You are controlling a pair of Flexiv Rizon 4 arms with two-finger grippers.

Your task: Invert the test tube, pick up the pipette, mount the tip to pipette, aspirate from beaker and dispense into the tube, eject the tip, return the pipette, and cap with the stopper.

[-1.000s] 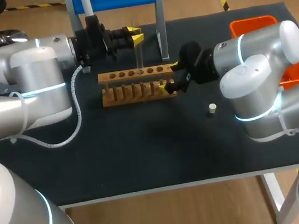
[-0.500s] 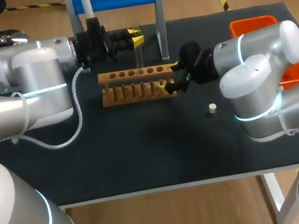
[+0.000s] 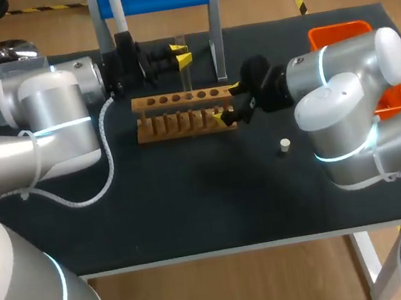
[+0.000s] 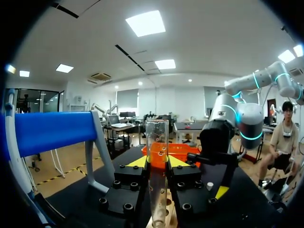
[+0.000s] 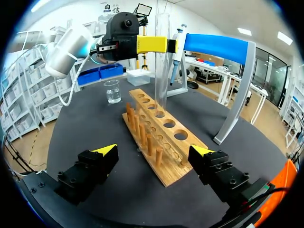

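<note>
Left gripper (image 3: 181,53) pinches a clear glass test tube (image 4: 157,137) upright over the pegged wooden rack (image 3: 178,113); right gripper (image 3: 226,102) straddles its end, jaws spread.

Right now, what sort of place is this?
Probably a lab bench set up for robot chemistry work: a wooden test tube rack, a glass test tube, a beaker and a pipette.

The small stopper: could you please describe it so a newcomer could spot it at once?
Find the wooden test tube rack on the black table. Past its right end, toward the front edge, sits a small cream cylindrical stopper, alone on bare tabletop.
</note>
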